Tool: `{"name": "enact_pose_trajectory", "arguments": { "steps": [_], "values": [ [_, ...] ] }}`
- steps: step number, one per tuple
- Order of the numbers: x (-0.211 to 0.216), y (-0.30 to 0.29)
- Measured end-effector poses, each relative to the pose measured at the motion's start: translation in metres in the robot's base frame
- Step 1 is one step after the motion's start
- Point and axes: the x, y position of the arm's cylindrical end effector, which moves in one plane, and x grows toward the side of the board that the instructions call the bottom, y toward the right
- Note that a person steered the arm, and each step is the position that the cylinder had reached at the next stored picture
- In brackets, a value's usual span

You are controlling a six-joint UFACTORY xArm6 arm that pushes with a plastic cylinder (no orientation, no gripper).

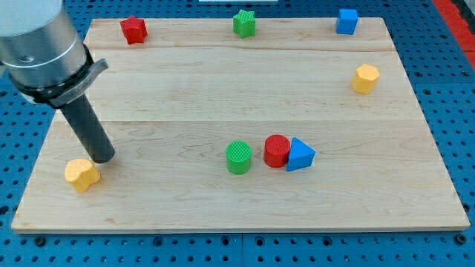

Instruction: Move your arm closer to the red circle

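The red circle [277, 150] is a short red cylinder at the lower middle of the wooden board [223, 81]. A blue triangle [300, 155] touches its right side. A green circle [239, 157] stands just to its left, a small gap apart. My tip [102, 158] rests on the board at the lower left, far to the left of the red circle. The tip is right next to a yellow block [82, 174], just above and to its right.
A red block [133, 30] sits at the top left, a green star-like block [244, 23] at the top middle, a blue cube [346, 21] at the top right. A yellow hexagon [365, 78] lies near the right edge. A blue perforated table surrounds the board.
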Motion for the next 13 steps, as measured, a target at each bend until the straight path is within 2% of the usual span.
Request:
{"name": "enact_pose_trajectory", "arguments": {
  "steps": [2, 3, 4, 5, 6, 7, 8, 9, 10, 12, 13],
  "values": [
    [-0.010, 0.101],
    [-0.063, 0.107],
    [-0.072, 0.164],
    [-0.066, 0.250],
    [-0.014, 0.316],
    [0.047, 0.343],
    [0.099, 0.308],
    [0.099, 0.256],
    [0.099, 0.266],
    [0.064, 0.280],
    [0.062, 0.281]
  ]
}}
